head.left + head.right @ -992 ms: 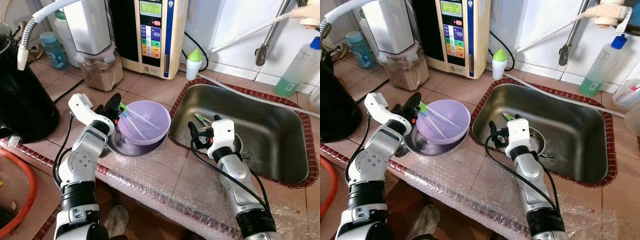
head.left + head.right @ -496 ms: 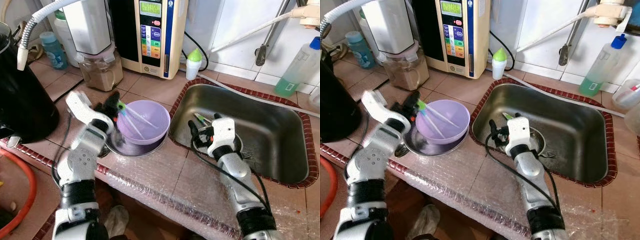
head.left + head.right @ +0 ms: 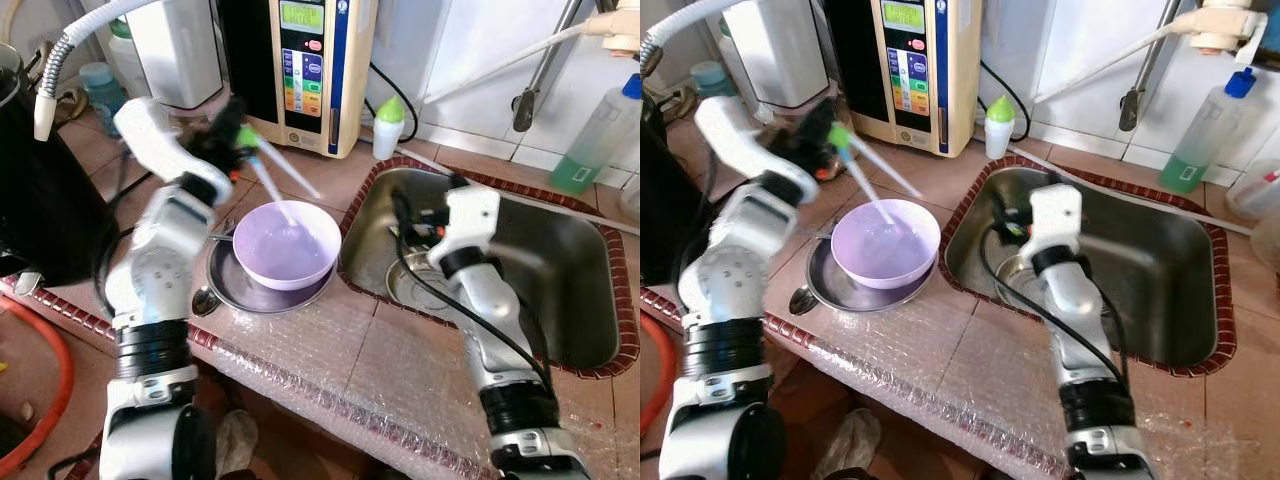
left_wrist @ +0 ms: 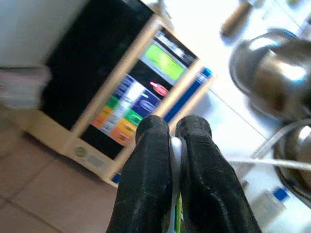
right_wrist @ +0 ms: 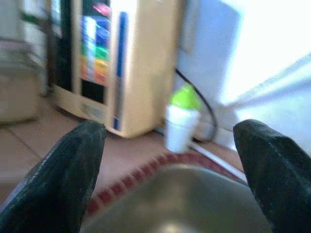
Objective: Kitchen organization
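My left gripper is raised above the counter, shut on a pair of pale chopsticks with green tops. Their tips slant down over the purple bowl. The bowl stands on a steel plate, and a spoon lies at the plate's left rim. In the left wrist view the two black fingers pinch the white and green chopstick end. My right gripper hovers open over the left part of the steel sink. The right wrist view shows its fingers spread wide with nothing between them.
A water ioniser and a small green-capped bottle stand at the back of the tiled counter. A big black pot sits at the left. A green soap bottle stands behind the sink. Bubble wrap covers the counter's front edge.
My left arm has lifted the chopsticks up out of the purple bowl and toward the back. My right arm has risen higher above the sink's left side.
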`<state>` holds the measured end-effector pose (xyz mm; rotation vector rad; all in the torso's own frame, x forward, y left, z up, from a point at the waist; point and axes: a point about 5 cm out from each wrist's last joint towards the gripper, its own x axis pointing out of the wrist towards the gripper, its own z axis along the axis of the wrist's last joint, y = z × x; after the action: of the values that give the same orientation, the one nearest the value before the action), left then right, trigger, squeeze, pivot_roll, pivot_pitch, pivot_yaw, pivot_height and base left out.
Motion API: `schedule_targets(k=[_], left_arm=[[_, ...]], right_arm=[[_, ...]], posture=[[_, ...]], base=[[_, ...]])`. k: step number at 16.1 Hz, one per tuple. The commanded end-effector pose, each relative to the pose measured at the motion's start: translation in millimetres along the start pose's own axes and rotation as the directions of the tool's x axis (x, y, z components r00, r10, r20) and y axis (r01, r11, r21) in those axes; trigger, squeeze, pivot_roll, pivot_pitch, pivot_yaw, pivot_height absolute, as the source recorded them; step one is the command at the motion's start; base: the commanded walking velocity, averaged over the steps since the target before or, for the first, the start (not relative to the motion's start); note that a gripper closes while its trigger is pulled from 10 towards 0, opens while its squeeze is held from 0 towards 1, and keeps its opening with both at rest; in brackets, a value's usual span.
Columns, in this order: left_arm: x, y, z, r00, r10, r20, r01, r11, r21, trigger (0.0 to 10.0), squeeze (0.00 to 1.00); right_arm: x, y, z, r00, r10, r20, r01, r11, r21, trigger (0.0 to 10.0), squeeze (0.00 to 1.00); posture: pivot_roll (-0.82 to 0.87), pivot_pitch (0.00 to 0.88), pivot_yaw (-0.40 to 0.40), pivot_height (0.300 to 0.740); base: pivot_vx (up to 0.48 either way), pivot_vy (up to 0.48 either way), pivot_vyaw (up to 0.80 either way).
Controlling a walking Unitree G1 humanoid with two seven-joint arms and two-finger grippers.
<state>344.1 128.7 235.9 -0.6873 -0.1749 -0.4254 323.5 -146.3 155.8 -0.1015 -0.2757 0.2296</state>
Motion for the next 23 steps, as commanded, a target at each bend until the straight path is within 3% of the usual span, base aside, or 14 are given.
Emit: schedule_targets(k=[1,4,5,8,9,10,11,13,14,16,23], left_arm=[[7.4,-14.3,-0.9,0.998,-0.062,-0.017,0.063,0.997,0.033,0.0,0.0],[13.4,-26.8,-13.0,0.991,-0.121,-0.059,0.124,0.991,0.046,0.0,0.0],[16.1,-31.9,-16.9,0.988,-0.138,-0.067,0.142,0.988,0.053,0.0,0.0],[17.2,-33.1,-22.1,0.986,-0.149,-0.08,0.154,0.986,0.061,0.0,0.0],[17.0,-32.3,-23.5,0.986,-0.147,-0.084,0.153,0.986,0.065,0.0,0.0],[16.4,-31.6,-25.9,0.985,-0.147,-0.092,0.154,0.986,0.069,0.0,0.0],[15.6,-33.8,-27.3,0.98,-0.168,-0.103,0.176,0.982,0.07,0.0,0.0],[14.5,-38.1,-29.0,0.973,-0.2,-0.117,0.209,0.975,0.074,0.0,0.0],[13.5,-40.1,-29.9,0.966,-0.223,-0.13,0.235,0.969,0.081,0.0,0.0],[11.3,-43.4,-30.8,0.957,-0.25,-0.146,0.265,0.959,0.096,0.0,0.0],[7.6,-48.6,-32.1,0.933,-0.309,-0.184,0.332,0.936,0.115,0.0,0.0]], right_arm=[[4.9,2.3,9.6,0.999,0.022,0.031,-0.023,0.999,0.025,10.0,0.0],[9.6,5.7,17.1,0.998,0.046,0.049,-0.05,0.995,0.09,10.0,0.0],[9.6,12.4,22.6,0.992,0.107,0.062,-0.114,0.986,0.119,10.0,0.0],[10.8,13.1,31.3,0.987,0.135,0.086,-0.151,0.965,0.217,10.0,0.0],[10.9,15.3,33.5,0.982,0.166,0.092,-0.183,0.954,0.237,10.0,0.0],[9.6,24.3,34.1,0.957,0.279,0.08,-0.29,0.921,0.261,10.0,0.0],[5.8,29.5,26.5,0.939,0.342,0.041,-0.342,0.912,0.225,10.0,0.0],[2.0,32.9,17.5,0.926,0.377,0.008,-0.368,0.901,0.231,10.0,0.0],[1.8,34.9,13.9,0.921,0.39,-0.01,-0.379,0.899,0.219,9.2,0.0],[1.0,37.5,7.6,0.905,0.422,-0.052,-0.411,0.9,0.142,0.0,0.0],[7.3,32.0,0.6,0.919,0.38,-0.103,-0.381,0.925,0.018,0.0,0.0]], posture=[[-0.01,0.0,0.032,0.74],[-0.01,0.0,0.041,0.74],[-0.02,0.0,0.044,0.74],[-0.02,0.0,0.048,0.74],[-0.02,0.0,0.049,0.74],[-0.02,0.0,0.05,0.74],[-0.02,0.0,0.051,0.74],[-0.02,0.0,0.051,0.74],[-0.02,0.0,0.048,0.74],[-0.01,0.0,0.046,0.74],[-0.01,0.0,0.046,0.74]], base=[[0.0,0.0,0.0],[0.0,0.0,0.0],[0.0,0.0,0.0],[0.0,0.0,0.0],[0.0,0.0,0.0],[0.0,0.0,0.0],[0.0,0.0,0.0],[0.0,0.0,0.0],[0.0,0.0,0.0],[0.0,0.0,0.0],[0.0,0.0,0.0]])
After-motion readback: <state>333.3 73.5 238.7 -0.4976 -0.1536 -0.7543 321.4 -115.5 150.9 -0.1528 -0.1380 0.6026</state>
